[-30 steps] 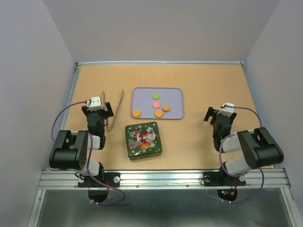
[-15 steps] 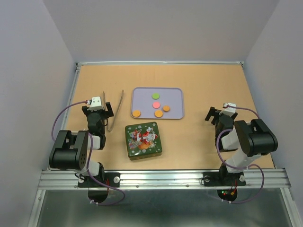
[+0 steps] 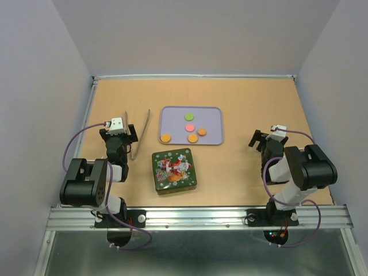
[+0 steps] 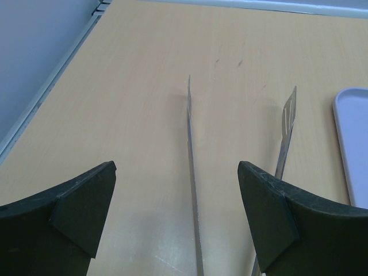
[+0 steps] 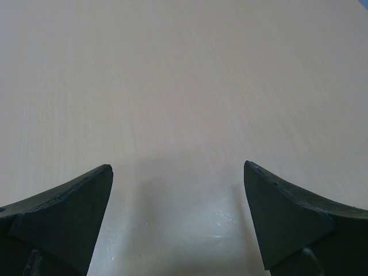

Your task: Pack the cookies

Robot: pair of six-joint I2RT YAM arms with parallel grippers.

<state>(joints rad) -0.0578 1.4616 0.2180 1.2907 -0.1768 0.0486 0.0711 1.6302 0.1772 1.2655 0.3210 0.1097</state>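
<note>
Top view, cookies: five small flat round cookies (image 3: 190, 127) (three orange, one green, one pink) lay on the lavender rectangular tray (image 3: 214, 112).
Top view, tin: the green square Christmas tin (image 3: 175, 171) sat lid-on at 6 o'clock from the tray.
Top view, bearing: the cookies lay at about 3 o'clock from the left gripper (image 3: 119, 135) and 9 o'clock from the right gripper (image 3: 266, 138); the left looked nearer.
Top view, tongs: the thin metal tongs (image 3: 140, 135) lay just beside the left gripper, long axis running roughly 12 to 6.
Left wrist view, gripper: the left gripper (image 4: 175, 167) was spread wide and held nothing.
Left wrist view, tongs: the tongs (image 4: 191, 172) pointed to 12 o'clock, one arm between the fingers; the tray's edge (image 4: 353, 144) showed at 3 o'clock.
Right wrist view, gripper: the right gripper (image 5: 176, 168) was spread apart over the bare wooden table (image 5: 184, 75), with no cookies in sight.
</note>
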